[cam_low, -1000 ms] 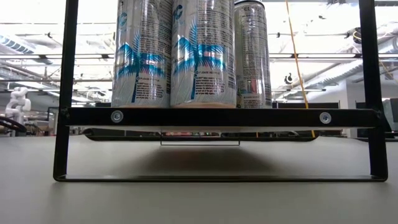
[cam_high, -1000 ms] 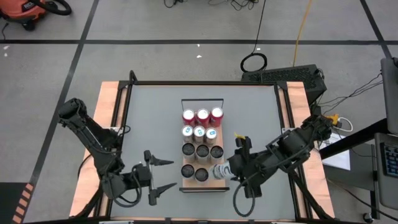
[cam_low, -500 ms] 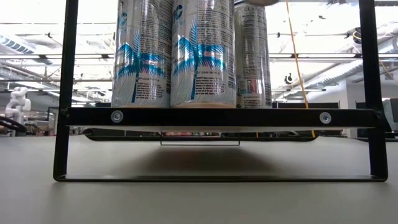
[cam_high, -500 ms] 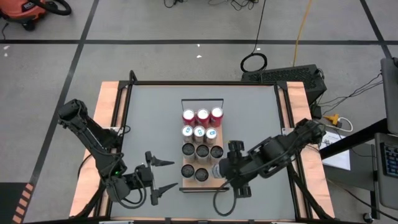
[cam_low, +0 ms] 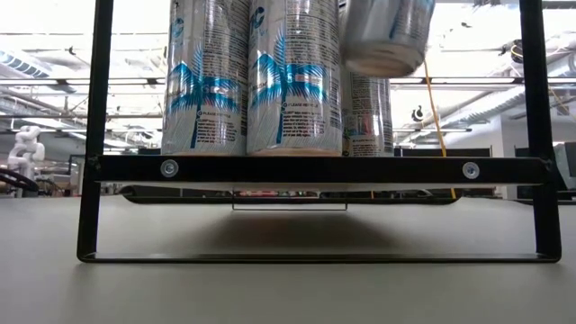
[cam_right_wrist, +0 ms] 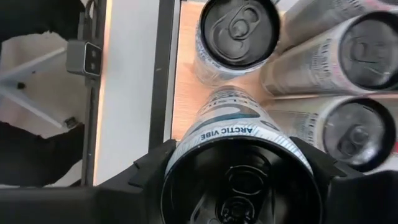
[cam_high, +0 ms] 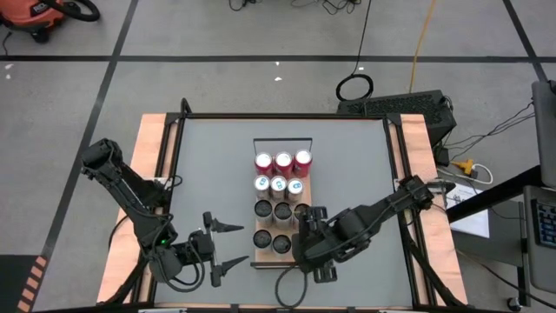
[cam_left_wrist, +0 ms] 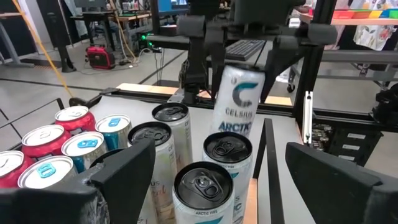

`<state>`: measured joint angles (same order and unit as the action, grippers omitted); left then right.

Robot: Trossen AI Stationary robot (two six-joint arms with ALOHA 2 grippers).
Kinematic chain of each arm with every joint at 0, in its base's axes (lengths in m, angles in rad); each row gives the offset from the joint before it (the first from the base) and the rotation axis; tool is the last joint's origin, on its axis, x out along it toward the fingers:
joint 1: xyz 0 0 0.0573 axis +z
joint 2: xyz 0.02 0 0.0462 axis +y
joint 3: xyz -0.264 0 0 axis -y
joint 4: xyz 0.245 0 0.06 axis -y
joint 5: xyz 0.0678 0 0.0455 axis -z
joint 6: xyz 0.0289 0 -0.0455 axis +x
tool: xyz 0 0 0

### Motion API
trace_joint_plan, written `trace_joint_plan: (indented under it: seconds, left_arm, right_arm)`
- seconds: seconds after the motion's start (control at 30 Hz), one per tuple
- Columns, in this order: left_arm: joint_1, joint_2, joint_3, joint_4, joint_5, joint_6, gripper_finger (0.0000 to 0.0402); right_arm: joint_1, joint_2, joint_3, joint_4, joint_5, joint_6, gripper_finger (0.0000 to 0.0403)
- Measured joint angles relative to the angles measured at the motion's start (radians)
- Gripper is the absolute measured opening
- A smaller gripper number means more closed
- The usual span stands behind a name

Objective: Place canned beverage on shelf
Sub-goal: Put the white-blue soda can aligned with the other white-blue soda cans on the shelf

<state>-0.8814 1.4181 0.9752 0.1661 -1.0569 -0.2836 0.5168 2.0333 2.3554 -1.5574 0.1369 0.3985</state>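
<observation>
Your high view looks straight down on the whole worktop (cam_high: 208,165) and both arms. Your low view sits at worktop level, facing level under the shelf (cam_low: 315,168) toward the room. Each wrist view looks closely at the cans (cam_left_wrist: 217,155); both share the held can (cam_right_wrist: 239,134) with the low view.

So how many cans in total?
12: eleven stand on the shelf in rows of three, three, three and two; the held can is in the right gripper.

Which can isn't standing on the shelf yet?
The white Celsius can held by the right gripper. It hangs above the empty corner of the shelf; all other cans stand in rows.
</observation>
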Motion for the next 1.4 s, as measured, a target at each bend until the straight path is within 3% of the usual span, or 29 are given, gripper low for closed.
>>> trace_joint_plan:
  seconds: [0.13, 0.5, 1.4]
  left_arm:
    - [0.0, 0.0, 0.0, -0.001, 0.0, 0.001, 0.0361]
    - [0.0, 0.0, 0.0, -0.003, 0.007, 0.001, 0.0361]
    - [0.0, 0.0, 0.0, -0.003, 0.009, 0.001, 0.0361]
  right_arm:
    - [-0.014, 0.032, 0.0, 0.006, -0.059, -0.004, 0.0212]
    - [-0.033, 0.107, 0.0, 0.012, -0.063, -0.013, 0.0214]
    - [-0.065, 0.105, -0.006, 0.029, -0.061, -0.051, 0.0215]
